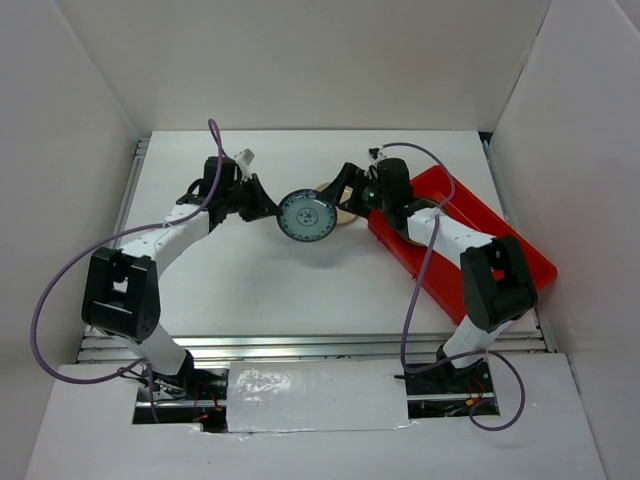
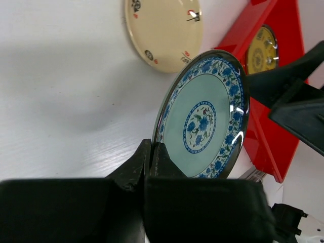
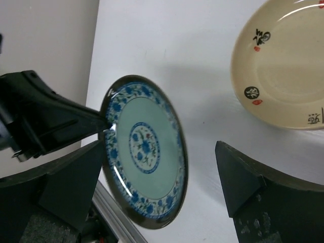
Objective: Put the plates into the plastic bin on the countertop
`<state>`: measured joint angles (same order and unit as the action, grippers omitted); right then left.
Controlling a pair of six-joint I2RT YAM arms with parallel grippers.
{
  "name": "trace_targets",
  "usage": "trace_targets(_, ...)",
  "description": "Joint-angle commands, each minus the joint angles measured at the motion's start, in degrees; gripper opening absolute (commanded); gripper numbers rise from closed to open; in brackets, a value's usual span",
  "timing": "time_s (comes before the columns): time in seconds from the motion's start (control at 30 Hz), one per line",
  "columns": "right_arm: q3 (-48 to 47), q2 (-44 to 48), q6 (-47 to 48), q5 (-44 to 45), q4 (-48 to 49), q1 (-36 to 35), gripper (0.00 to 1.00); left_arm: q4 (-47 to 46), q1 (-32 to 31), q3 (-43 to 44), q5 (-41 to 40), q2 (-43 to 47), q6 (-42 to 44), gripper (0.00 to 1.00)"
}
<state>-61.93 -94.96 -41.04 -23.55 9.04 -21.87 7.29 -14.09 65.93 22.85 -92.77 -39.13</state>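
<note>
Evidently the left gripper (image 2: 152, 152) is pinching the blue plate (image 1: 305, 215) by its rim, holding it raised on edge left of the bin (image 1: 520, 250), probably because the bin is lying on the right arm's side. The right gripper (image 1: 345, 195) is hovering between plate and bin, fingers spread, seemingly for a handover.

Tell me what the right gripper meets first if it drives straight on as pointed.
Probably the blue-patterned plate, held on edge by the left gripper, just ahead between the open jaws of the right gripper; depth is unclear.
</note>
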Motion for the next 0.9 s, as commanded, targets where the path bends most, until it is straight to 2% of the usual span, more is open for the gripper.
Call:
trace_targets(0.0, 0.32, 0.22, -0.62, 3.16, 1.33, 0.07, 0.97, -4.12, -0.33, 1.31, 2.99, 2.86, 0.20, 0.00)
trace_targets(0.07, 0.23, -0.49, -0.45, 1.24, 1.85, -0.02, 0.91, -4.56, -0.42, 1.30, 3.08, 2.77, 0.20, 0.00)
trace_targets(0.1, 0.41, -1.01, -0.71, -0.17, 2.56, 0.07, 0.86, -4.83, -0.42, 1.04, 3.34, 2.86, 0.03, 0.00)
trace_targets(0.13, 0.93, -1.19, -1.15, -3.40, 3.35, 0.16, 0.69, -4.92, -0.42, 0.95, 3.25, 2.86, 0.20, 0.00)
trace_targets(0.2, 1.90, -1.46, -2.55, -6.32, 7.12, 0.68, 0.52, -5.70, -0.33, 0.78, 3.08, 3.04, 0.02, 0.00)
trace_targets(0.23, 3.03, -1.28, -3.86, -7.90, 8.35, 1.03, 0.32, -5.97, -0.33, 0.78, 2.90, 3.21, 0.02, 0.00)
trace_targets(0.33, 4.89, -0.41, -6.24, -10.73, 11.61, 1.56, 0.00, -8.85, -0.42, 0.34, 2.12, 3.30, -0.76, 0.00)
trace_targets(0.5, 5.51, 2.14, -5.99, -9.50, 9.61, 2.88, 0.00, -13.53, -0.33, 1.30, 1.14, 2.95, -3.75, 0.00)
trace_targets(0.53, 5.51, 2.84, -5.55, -6.71, 8.46, 3.14, 0.00, -12.83, -0.24, 1.91, 0.97, 2.86, -4.02, 0.07)
trace_targets(0.57, 5.85, 3.72, -5.63, -4.25, 5.58, 3.58, 0.00, -11.52, -0.41, 3.05, -1.82, 2.77, -4.54, 0.79)
trace_targets(0.6, 7.68, 6.34, -6.24, -1.18, 4.42, 5.07, 0.00, -10.90, -0.68, 3.24, -3.24, 2.86, -4.89, 0.99)
trace_targets(0.63, 8.75, 7.93, -8.86, 6.77, 2.93, 6.04, 0.00, -9.07, -0.77, 3.50, -4.99, 3.03, -4.99, 0.99)
trace_targets(0.7, 11.38, 13.29, -11.60, 15.16, -2.16, 8.67, 0.00, -5.46, -1.38, 4.12, -11.67, 3.47, -5.16, 0.99)
trace_targets(0.73, 13.66, 14.96, -13.44, 22.60, -3.75, 11.56, 0.00, -4.57, -1.47, 4.12, -13.26, 3.47, -5.25, 0.99)
trace_targets(0.83, 15.96, 19.71, -14.68, 31.17, -11.47, 18.05, 0.00, -4.30, -1.73, 2.54, -16.26, 2.16, -5.25, 0.99)
trace_targets(0.87, 16.49, 20.42, -15.12, 31.63, -12.11, 20.18, 0.00, -4.74, -1.73, 2.54, -16.43, 1.46, -5.16, 0.99)
